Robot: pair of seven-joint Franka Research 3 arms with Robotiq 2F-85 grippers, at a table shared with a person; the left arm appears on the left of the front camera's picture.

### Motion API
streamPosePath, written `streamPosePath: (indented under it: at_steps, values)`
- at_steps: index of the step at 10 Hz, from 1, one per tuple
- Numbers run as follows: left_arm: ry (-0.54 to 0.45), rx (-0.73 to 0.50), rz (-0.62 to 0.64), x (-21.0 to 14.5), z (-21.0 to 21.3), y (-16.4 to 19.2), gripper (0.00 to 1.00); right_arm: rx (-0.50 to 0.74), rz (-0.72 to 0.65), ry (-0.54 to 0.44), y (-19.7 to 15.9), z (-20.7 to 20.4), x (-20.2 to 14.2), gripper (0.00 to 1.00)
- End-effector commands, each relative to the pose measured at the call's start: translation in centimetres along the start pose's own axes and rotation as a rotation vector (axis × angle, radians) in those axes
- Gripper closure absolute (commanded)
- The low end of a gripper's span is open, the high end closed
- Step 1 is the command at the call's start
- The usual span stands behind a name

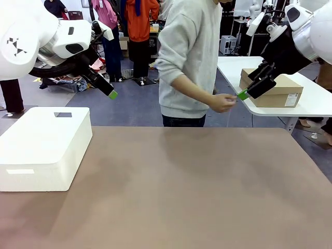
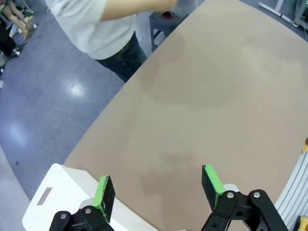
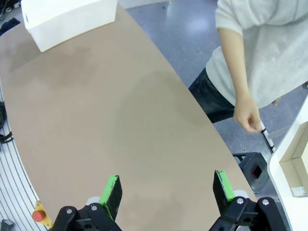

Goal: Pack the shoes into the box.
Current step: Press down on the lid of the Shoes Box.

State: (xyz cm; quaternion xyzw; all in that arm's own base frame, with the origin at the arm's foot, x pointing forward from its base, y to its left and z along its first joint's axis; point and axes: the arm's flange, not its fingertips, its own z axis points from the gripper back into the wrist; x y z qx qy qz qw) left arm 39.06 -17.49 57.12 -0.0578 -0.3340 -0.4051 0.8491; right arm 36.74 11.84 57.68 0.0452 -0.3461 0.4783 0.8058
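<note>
Both grippers, L (image 2: 158,190) & R (image 3: 167,190), wide open w/ nothing held, high over bare table (image 1: 197,187); I'd wait till person's hand (image 1: 223,102) brings box (image 1: 272,89) over.

Matt brown table top (image 1: 207,197), smooth white block (image 1: 44,145), tan cardboard box (image 1: 277,91), soft grey sweatshirt (image 1: 189,57)

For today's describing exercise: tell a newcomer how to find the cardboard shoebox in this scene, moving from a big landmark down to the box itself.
Start at the brown table with the person standing at its far side. Look past the person's hand to the separate white table behind the right gripper. The tan cardboard box sits closed on it, unlike the bigger white block on the brown table.
</note>
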Motion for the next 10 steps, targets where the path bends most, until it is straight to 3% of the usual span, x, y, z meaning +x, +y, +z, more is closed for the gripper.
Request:
streamPosePath:
  at_steps: [1, 10]
  values:
    - [-0.006, 0.002, -0.008, -0.04, 0.19, 0.14, 0.05, -0.014, -0.012, 0.002, 0.00, -0.02, 0.30, 0.00]
    - [-0.006, 0.002, -0.008, -0.04, 0.19, 0.14, 0.05, -0.014, -0.012, 0.002, 0.00, -0.02, 0.30, 0.00]
